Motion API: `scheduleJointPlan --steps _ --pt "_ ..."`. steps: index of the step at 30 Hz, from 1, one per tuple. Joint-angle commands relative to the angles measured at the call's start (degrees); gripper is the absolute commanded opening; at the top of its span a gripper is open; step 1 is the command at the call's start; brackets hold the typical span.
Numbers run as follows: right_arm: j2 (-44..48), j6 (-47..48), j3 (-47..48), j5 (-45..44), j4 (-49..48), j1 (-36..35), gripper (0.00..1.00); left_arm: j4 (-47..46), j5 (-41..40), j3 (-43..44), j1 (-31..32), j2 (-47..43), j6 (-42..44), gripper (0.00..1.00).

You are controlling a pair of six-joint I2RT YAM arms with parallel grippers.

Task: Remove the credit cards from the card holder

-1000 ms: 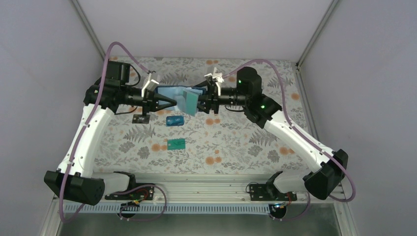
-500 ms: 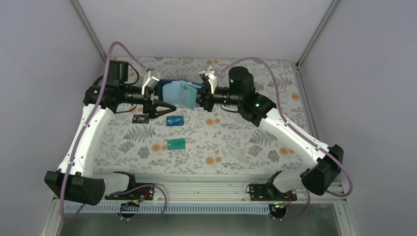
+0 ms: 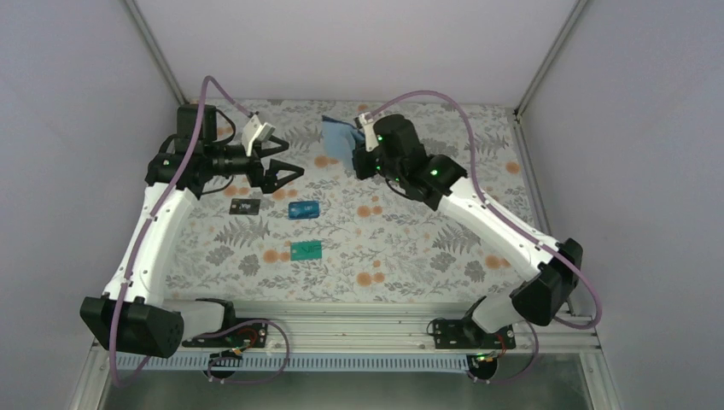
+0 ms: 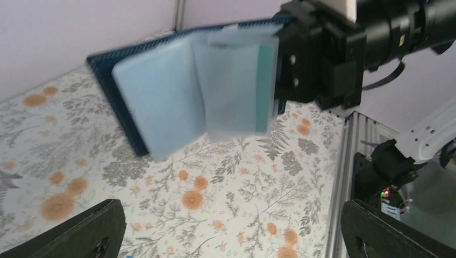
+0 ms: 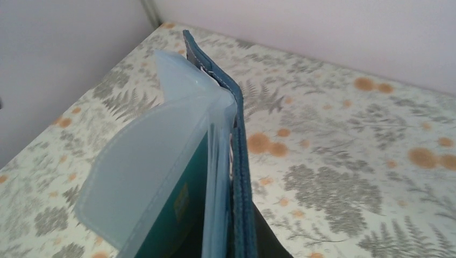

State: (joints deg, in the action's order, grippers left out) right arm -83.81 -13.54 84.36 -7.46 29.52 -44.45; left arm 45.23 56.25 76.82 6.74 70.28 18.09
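Observation:
The card holder (image 3: 338, 137), dark navy with pale blue inner pockets, hangs open above the back of the table, and my right gripper (image 3: 357, 145) is shut on its edge. In the left wrist view the card holder (image 4: 183, 91) fans open, with the right gripper (image 4: 317, 59) clamped on its right side. A teal card (image 5: 177, 207) sits inside a pocket. My left gripper (image 3: 289, 172) is open and empty, well left of the holder. Three credit cards lie on the table: a dark one (image 3: 245, 206), a blue one (image 3: 303, 210) and a teal-green one (image 3: 305, 249).
The floral table cloth (image 3: 401, 248) covers the table, with grey walls close on three sides. A metal rail (image 3: 359, 318) runs along the near edge by the arm bases.
My left gripper opened, let go of the card holder and shifted slightly toward the back. The right gripper shut on the holder and carried it toward the back of the table.

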Motion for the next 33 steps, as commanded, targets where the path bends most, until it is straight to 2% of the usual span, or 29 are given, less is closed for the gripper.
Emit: scheduleJointPlan --steps 1,3,8,16,18,22,27,30,33 --pt "-1.84 -1.91 2.67 6.87 -3.49 -2.99 0.04 -4.88 6.04 -1.54 -0.18 -0.42 -5.30 1.00" --pt "-3.06 -2.90 3.01 10.17 -6.46 -3.87 0.04 -6.35 6.28 -1.31 0.05 -0.35 -7.62 1.00" --pt "-5.83 -5.09 4.84 10.92 -10.46 -5.23 0.04 -7.48 -2.10 0.72 2.75 1.06 -10.04 1.00" --pt "-7.27 -8.55 7.33 11.26 -13.93 -5.34 0.04 -3.13 -26.14 7.29 11.34 4.86 -5.20 1.00" --pt "-7.08 -9.13 6.95 11.48 -14.93 -5.36 0.04 -2.34 -29.96 8.45 12.97 5.26 -3.90 1.00" --pt "-6.73 -9.12 6.87 12.13 -15.22 -5.34 0.04 -1.86 -31.46 9.12 13.56 5.18 -2.45 1.00" --pt "-4.93 -7.92 5.99 11.93 -14.78 -5.05 0.04 -1.84 -39.96 8.52 12.64 4.25 -1.66 1.00" --pt "-3.68 -6.80 5.44 12.37 -13.85 -4.71 0.04 -1.89 -38.50 8.28 9.82 3.31 -2.32 1.00" --pt "-1.42 -5.90 3.47 13.95 -13.89 -3.62 0.04 -1.60 -32.65 8.32 5.92 1.65 -2.61 1.00"
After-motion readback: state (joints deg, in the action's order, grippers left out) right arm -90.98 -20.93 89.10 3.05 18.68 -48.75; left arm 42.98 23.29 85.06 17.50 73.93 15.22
